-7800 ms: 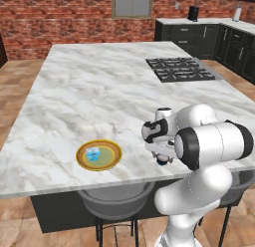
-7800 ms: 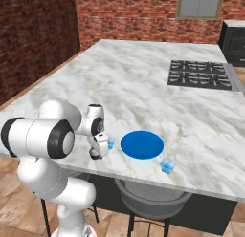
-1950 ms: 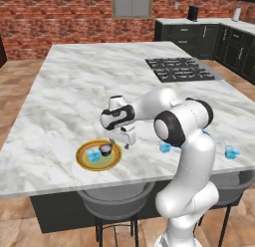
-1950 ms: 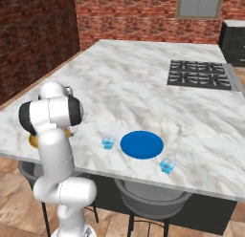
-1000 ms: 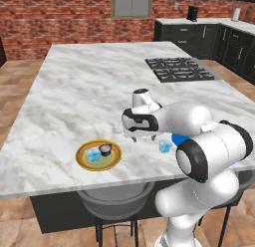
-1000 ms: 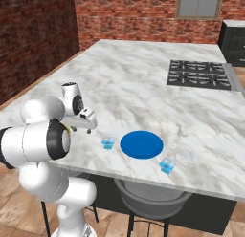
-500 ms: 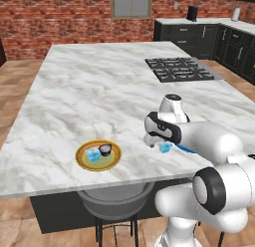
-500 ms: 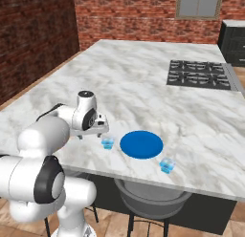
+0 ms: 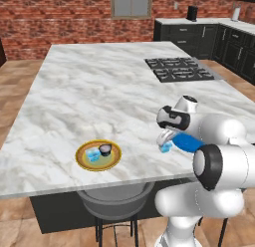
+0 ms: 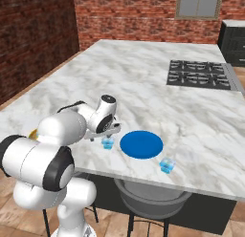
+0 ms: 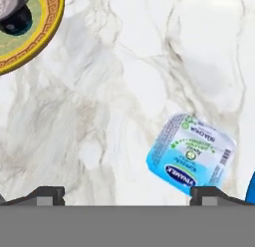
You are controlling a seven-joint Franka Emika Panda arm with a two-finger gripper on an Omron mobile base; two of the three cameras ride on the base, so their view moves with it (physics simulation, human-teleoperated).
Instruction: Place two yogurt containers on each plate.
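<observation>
My gripper [image 9: 167, 139] [image 10: 111, 131] [image 11: 127, 193] hangs open just above a pale blue yogurt container [image 9: 166, 148] [image 10: 108, 143] [image 11: 191, 155]. That cup stands on the marble just left of the solid blue plate [image 10: 141, 144] [image 9: 189, 143] [image 11: 252, 187] and lies nearer my right fingertip [image 11: 206, 192]. Nothing is between the fingers. The yellow-rimmed plate [image 9: 82, 160] [image 11: 40, 44] holds a pale blue cup [image 9: 92, 154] and a dark cup [image 9: 105, 150] [image 11: 12, 14]. Another pale blue cup [image 10: 167, 165] stands right of the blue plate, near the counter's front edge.
A gas hob [image 9: 179, 69] [image 10: 201, 73] sits at the far right of the marble island. Grey stools [image 9: 115, 203] [image 10: 150, 198] stand under the front edge. Bare marble stretches behind the plates.
My arm has swung right, away from the yellow-rimmed plate, and come down over the blue cup beside the blue plate. The jaws are now open.
</observation>
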